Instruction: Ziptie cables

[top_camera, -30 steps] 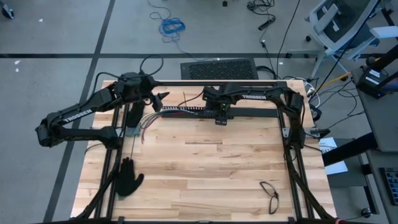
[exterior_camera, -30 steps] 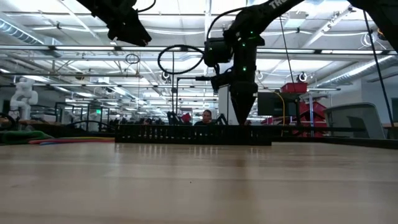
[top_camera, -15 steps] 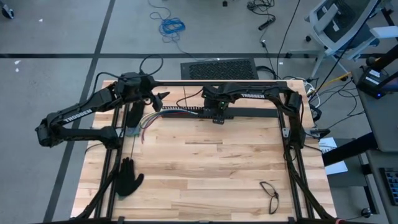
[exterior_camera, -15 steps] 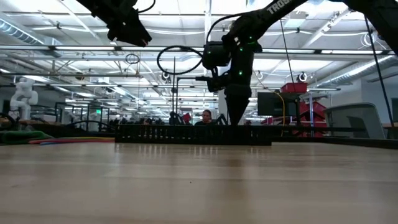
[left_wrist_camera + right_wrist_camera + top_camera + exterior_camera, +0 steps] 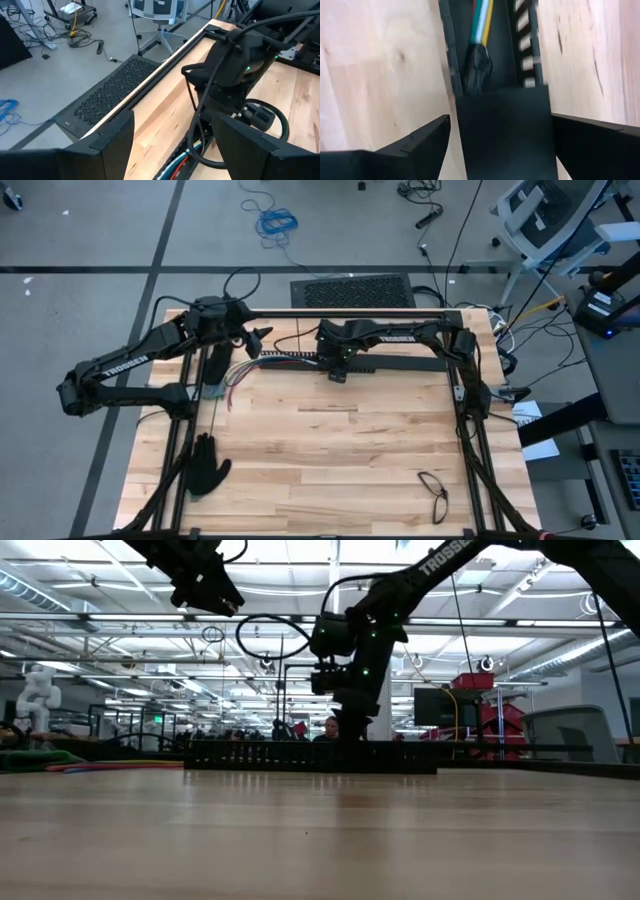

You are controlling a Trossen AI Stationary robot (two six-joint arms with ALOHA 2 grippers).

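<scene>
Right wrist view | cables (image 5: 482, 17) red, white, blue, yellow | both jaws released

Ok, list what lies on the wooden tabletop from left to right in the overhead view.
Black glove → loose coloured cables → right pincer over the slotted black bar → eyeglasses.

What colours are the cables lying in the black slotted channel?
Red, white, blue-green and yellow cables, seen best in the right wrist view.
</scene>
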